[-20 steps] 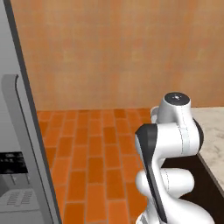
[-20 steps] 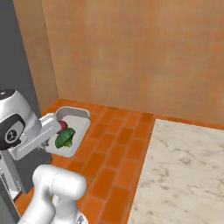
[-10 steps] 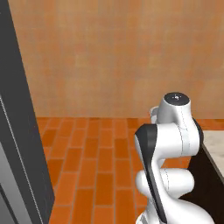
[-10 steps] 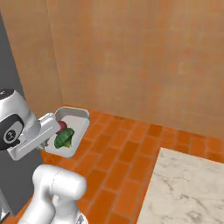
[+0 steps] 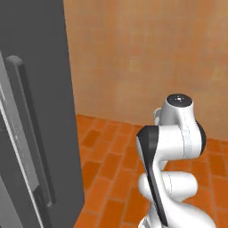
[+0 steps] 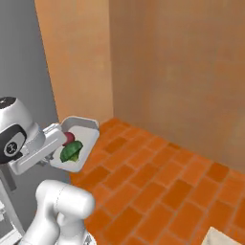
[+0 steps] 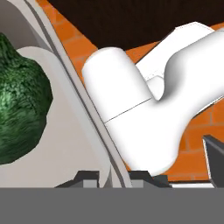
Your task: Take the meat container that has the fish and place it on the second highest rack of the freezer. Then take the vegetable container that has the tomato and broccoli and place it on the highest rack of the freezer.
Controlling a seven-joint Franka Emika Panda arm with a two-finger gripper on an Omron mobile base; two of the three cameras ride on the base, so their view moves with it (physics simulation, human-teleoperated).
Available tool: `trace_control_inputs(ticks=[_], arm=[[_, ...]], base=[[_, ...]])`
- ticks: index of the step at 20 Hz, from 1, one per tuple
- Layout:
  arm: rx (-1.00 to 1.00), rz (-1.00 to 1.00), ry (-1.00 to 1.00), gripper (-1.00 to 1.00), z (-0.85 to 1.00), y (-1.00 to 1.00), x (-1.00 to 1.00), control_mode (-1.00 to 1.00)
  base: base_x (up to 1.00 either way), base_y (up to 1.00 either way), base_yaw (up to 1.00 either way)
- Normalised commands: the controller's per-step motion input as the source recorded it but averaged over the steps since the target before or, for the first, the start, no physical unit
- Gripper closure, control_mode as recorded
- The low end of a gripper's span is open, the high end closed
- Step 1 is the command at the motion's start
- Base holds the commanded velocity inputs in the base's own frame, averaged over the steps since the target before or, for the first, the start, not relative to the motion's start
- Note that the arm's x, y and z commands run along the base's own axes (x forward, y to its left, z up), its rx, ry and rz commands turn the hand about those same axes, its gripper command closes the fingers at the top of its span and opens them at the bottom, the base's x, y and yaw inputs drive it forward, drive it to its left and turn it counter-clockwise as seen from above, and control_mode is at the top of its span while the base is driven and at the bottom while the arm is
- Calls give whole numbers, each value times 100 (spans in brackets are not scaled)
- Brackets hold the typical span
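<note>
in the hand view, the two dark fingers (image 7: 114,177) are seen pinched on the thin rim of the white vegetable container (image 7: 65,144), one tip on each side of the wall. just beyond the fingers, inside the container, the dark green broccoli (image 7: 19,100) lies close against the wall.

in the right base view, the container (image 6: 79,142) is held out in front of the hand, level and clear of the orange brick floor (image 6: 158,177). the broccoli (image 6: 72,151) is seen nearest the fingers, with the red tomato (image 6: 68,138) touching it on its far side.

compared with a second ago, the whole scene has shifted in both base views, which is read as the base driving and turning, not as the things moving. the marble surface has almost slid out of the right base view, and the grey freezer (image 5: 40,102) with its long vertical handle (image 5: 31,133) now looms large beside the arm in the left base view. the container sits in the grip just as before. it is judged that the second half of the task is under way, with the carry towards the freezer nearly done.

the freezer's inside cannot be seen, so the highest rack and the fish container cannot be checked. whether the door stands open cannot be told. the fingertips are cut off by the bottom of the hand view.
</note>
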Motion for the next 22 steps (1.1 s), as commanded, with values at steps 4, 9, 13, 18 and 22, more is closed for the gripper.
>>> trace_control_inputs(ticks=[4, 9, 13, 18, 22], arm=[[0, 0, 0, 100, 0, 0, 0, 100], [0, 0, 0, 100, 0, 0, 0, 100], [0, 0, 0, 100, 0, 0, 0, 100], [0, 0, 0, 100, 0, 0, 0, 100], [0, 0, 0, 100, 0, 0, 0, 100]], base=[[89, 1, 67], [26, 24, 83], [13, 22, 84], [3, -5, 73], [1, 0, 71]])
